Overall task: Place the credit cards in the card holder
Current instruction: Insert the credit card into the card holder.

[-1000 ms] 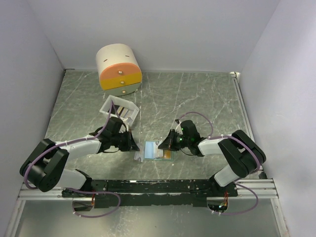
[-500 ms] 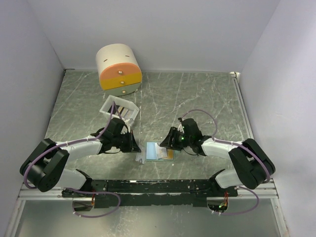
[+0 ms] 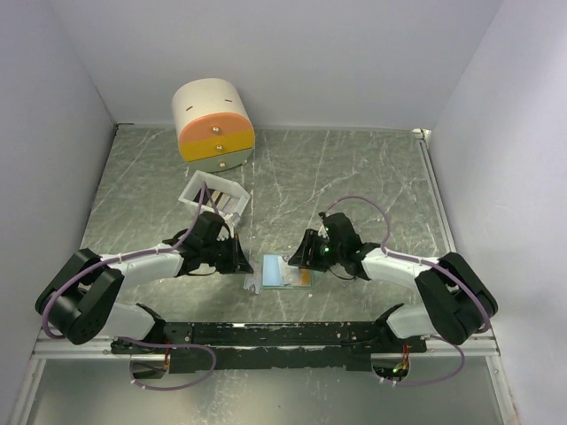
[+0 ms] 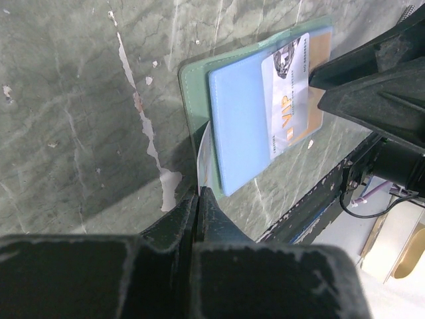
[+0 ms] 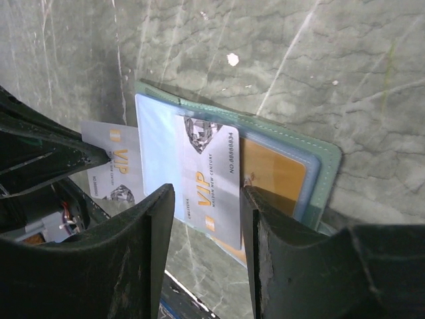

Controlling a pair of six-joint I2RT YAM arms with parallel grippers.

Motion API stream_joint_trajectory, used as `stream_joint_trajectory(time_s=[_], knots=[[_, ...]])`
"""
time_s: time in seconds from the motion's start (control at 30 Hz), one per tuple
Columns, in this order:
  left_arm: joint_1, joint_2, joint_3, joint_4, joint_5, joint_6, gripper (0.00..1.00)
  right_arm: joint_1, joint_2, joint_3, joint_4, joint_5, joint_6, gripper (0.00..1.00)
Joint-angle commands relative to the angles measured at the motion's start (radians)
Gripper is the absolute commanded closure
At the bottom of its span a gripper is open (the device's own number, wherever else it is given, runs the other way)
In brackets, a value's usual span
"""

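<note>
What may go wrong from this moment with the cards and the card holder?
1. The silver card lies askew on the open card holder, seemingly not fully seated; the open right end effector astride it might drag it out when retreating.
2. The left end effector, shut on a second card at the holder's edge, might push the unpinned holder aside.

Your table (image 3: 372, 177) is a grey-green marbled slab veined in white, with pale chips showing in the wrist views. Plain pale walls box it in: the back wall (image 3: 292, 62) along the far edge, the left wall (image 3: 44, 133) and the right wall (image 3: 509, 133) along the sides. A black rail (image 3: 292, 335) runs along the near edge. The light is soft and even.
</note>
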State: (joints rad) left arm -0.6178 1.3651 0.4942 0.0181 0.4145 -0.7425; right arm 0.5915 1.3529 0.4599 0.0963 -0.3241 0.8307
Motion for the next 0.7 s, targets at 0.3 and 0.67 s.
stream_joint_trajectory(time_s=[0.3, 0.67], knots=[[-0.028, -0.006, -0.019, -0.028, -0.016, -0.002, 0.93, 0.089, 0.058, 0.007, 0.088, 0.001, 0.055, 0.55], [-0.031, -0.009, -0.014, -0.028, -0.014, 0.004, 0.93, 0.121, 0.091, 0.006, 0.176, -0.006, 0.042, 0.56]])
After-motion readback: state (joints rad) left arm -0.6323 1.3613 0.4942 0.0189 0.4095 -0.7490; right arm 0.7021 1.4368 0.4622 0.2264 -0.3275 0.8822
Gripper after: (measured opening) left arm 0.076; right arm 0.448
